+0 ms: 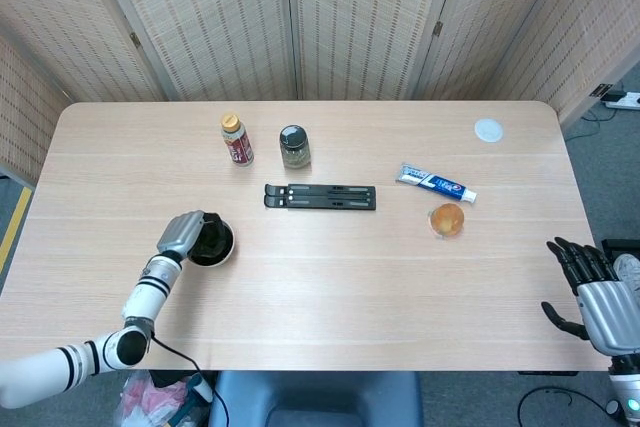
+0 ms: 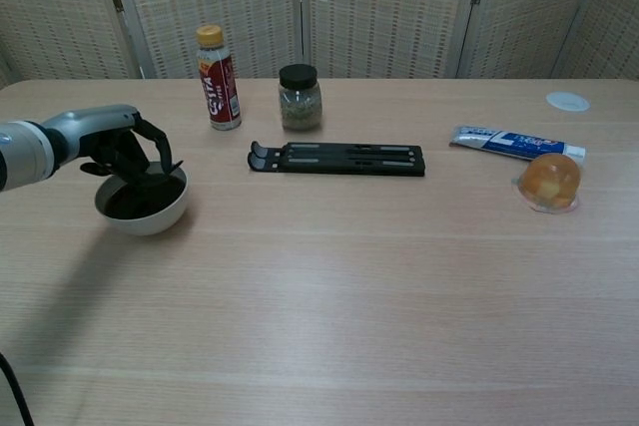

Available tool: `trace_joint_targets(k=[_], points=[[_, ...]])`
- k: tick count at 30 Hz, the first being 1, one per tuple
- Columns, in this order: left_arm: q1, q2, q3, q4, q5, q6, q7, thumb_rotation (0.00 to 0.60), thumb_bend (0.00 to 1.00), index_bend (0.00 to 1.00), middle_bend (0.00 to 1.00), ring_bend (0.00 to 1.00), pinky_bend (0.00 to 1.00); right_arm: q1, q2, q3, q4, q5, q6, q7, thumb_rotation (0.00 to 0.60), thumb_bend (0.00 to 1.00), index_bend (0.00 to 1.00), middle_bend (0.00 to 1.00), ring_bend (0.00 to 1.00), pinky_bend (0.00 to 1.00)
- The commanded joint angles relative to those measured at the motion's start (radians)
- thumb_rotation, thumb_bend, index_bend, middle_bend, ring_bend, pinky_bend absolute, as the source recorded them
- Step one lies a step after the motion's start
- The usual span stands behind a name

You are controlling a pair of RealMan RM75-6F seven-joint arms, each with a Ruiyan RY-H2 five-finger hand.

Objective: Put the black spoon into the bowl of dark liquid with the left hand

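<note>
A white bowl of dark liquid (image 2: 150, 218) (image 1: 226, 249) stands near the table's left front. My left hand (image 2: 112, 143) (image 1: 180, 233) hovers over the bowl's left rim with its dark fingers curled down. They hold the black spoon (image 2: 166, 171), whose thin end shows at the bowl's far right rim; the rest is hidden against the dark liquid and fingers. In the head view the spoon cannot be made out. My right hand (image 1: 590, 292) hangs off the table's right front edge, fingers spread, holding nothing.
Behind the bowl stand a red-labelled bottle (image 2: 218, 78) and a dark-lidded jar (image 2: 300, 97). A black folding stand (image 2: 337, 159) lies mid-table. To the right are a toothpaste tube (image 2: 514, 143), an orange jelly cup (image 2: 549, 183) and a white lid (image 2: 567, 101).
</note>
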Motion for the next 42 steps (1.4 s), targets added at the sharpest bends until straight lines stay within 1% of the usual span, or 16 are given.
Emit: trace_joint_targets(k=[1, 5, 8, 14, 18, 22, 29, 36, 42], points=[[0.009, 0.002, 0.010, -0.017, 0.018, 0.004, -0.009, 0.600, 0.59, 0.68, 1.00, 0.94, 1.00, -0.001, -0.001, -0.001, 0.001, 0.002, 0.001, 0.001, 0.600, 0.21, 0.03, 0.07, 0.09, 0.11], [0.001, -0.016, 0.006, -0.022, 0.033, 0.002, -0.016, 0.600, 0.59, 0.68, 1.00, 0.94, 1.00, -0.006, 0.000, -0.003, 0.001, 0.006, 0.009, 0.003, 0.600, 0.21, 0.03, 0.07, 0.09, 0.11], [-0.014, -0.038, -0.004, -0.004, 0.032, -0.003, -0.013, 0.600, 0.59, 0.68, 1.00, 0.94, 1.00, -0.012, 0.001, -0.005, 0.000, 0.012, 0.014, 0.004, 0.600, 0.21, 0.03, 0.07, 0.09, 0.11], [-0.044, -0.078, -0.034, 0.070, -0.013, -0.008, -0.005, 0.600, 0.59, 0.68, 1.00, 0.94, 1.00, -0.023, 0.000, -0.006, 0.001, 0.019, 0.026, 0.010, 0.600, 0.21, 0.04, 0.07, 0.09, 0.11], [-0.046, -0.077, -0.045, 0.097, -0.046, -0.010, -0.004, 0.600, 0.59, 0.68, 1.00, 0.94, 1.00, -0.024, -0.003, -0.006, 0.005, 0.021, 0.028, 0.014, 0.600, 0.21, 0.03, 0.07, 0.09, 0.11], [-0.030, -0.048, -0.040, 0.083, -0.055, -0.008, -0.005, 0.600, 0.59, 0.68, 1.00, 0.94, 1.00, -0.021, -0.004, -0.005, 0.007, 0.021, 0.027, 0.016, 0.600, 0.21, 0.03, 0.07, 0.09, 0.11], [-0.001, -0.002, -0.007, 0.011, -0.035, -0.006, -0.002, 0.600, 0.59, 0.68, 1.00, 0.94, 1.00, -0.019, -0.009, -0.004, 0.012, 0.023, 0.024, 0.019, 0.600, 0.21, 0.03, 0.07, 0.09, 0.11], [-0.011, -0.026, -0.004, -0.002, -0.010, -0.008, -0.003, 0.600, 0.59, 0.68, 1.00, 0.94, 1.00, -0.030, -0.008, -0.008, 0.013, 0.027, 0.034, 0.022, 0.600, 0.21, 0.03, 0.07, 0.09, 0.11], [-0.046, -0.066, -0.025, 0.039, -0.027, -0.017, 0.010, 0.600, 0.59, 0.68, 1.00, 0.94, 1.00, -0.038, -0.007, -0.008, 0.014, 0.031, 0.044, 0.026, 0.600, 0.21, 0.03, 0.07, 0.09, 0.11]])
